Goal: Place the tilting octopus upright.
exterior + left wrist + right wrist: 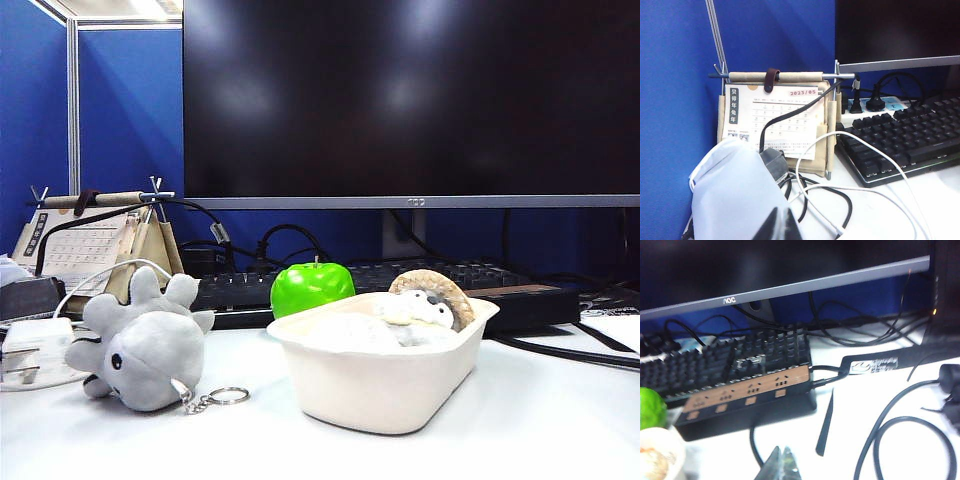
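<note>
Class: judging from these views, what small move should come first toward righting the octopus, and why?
Probably bring the left gripper, jaws shut, out toward the octopus and open it: the toy lies tipped on the table's left, and neither it nor the right gripper is near.

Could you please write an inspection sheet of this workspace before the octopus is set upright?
Surface: white table.
Job's things: light grey plush octopus lying tipped on its side, left of the tub, metal keyring on the table.
Clutter: white plastic tub holding a brown-backed plush toy; green apple behind it; desk calendar; white face mask.
End effectors: left end effector shut, near the mask; right end effector shut, in front of the power strip; both far from the octopus.
Cables: black and white cables loose.
Surroundings: dark monitor, black keyboard, blue partition.
</note>
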Robot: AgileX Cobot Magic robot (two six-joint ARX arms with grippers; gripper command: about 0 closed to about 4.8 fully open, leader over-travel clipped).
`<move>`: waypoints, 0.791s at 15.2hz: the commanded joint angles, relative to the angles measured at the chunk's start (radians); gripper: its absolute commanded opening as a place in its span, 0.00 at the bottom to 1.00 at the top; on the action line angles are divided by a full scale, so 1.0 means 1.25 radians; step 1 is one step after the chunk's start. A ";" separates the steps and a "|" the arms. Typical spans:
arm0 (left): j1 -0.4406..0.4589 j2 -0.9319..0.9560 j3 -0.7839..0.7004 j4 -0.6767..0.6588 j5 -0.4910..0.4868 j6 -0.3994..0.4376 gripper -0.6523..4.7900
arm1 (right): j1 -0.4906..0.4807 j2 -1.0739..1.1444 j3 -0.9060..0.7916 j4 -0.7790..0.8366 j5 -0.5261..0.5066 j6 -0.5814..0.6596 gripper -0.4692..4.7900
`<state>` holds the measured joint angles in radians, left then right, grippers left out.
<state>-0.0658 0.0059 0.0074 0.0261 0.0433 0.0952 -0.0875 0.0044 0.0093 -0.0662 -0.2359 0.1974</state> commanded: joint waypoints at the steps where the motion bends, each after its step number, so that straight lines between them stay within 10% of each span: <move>1: 0.000 -0.002 0.000 0.011 0.004 -0.002 0.16 | 0.000 -0.002 -0.004 0.017 0.002 -0.015 0.08; 12: 0.000 -0.002 0.000 0.156 0.003 0.000 0.16 | 0.000 -0.002 -0.004 0.068 0.146 -0.015 0.08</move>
<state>-0.0658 0.0059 0.0074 0.1837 0.0429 0.0956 -0.0879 0.0040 0.0093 -0.0303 -0.0597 0.1822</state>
